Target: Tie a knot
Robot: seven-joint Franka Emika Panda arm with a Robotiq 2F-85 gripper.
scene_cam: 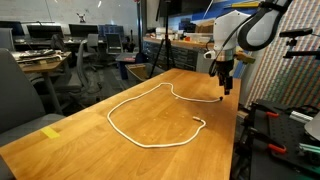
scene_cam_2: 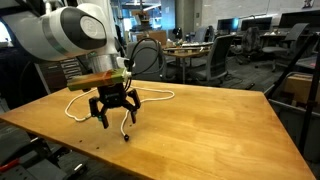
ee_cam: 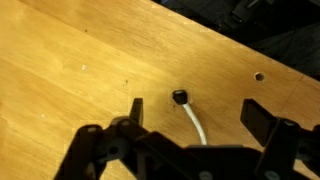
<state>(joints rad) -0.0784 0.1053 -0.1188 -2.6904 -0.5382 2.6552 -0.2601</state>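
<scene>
In an exterior view the white rope (scene_cam: 130, 99) lies on the wooden table (scene_cam: 70, 140) as one wide, open loop. No crossing shows, so I judge the knot not yet begun. One end curls at the near right of the loop. The other runs to the far right, where the gripper (scene_cam: 226, 88) hangs just above it, pointing straight down from an arm that bends in from the right edge.

In an exterior view set close to the arm, the gripper (scene_cam_2: 115, 118) hovers low over the table (scene_cam_2: 220, 130), its jaws spread apart and empty. The rope (scene_cam_2: 155, 96) trails away behind it, and a short stretch comes forward under the fingers to a dark tip.

In the wrist view the rope (ee_cam: 193, 120) runs up between the two fingers (ee_cam: 135, 108), its black-tipped end just past them on bare wood. Its long axis lies roughly across the jaws' closing line, so a straight descent should, I judge, catch it just behind the tip.
</scene>
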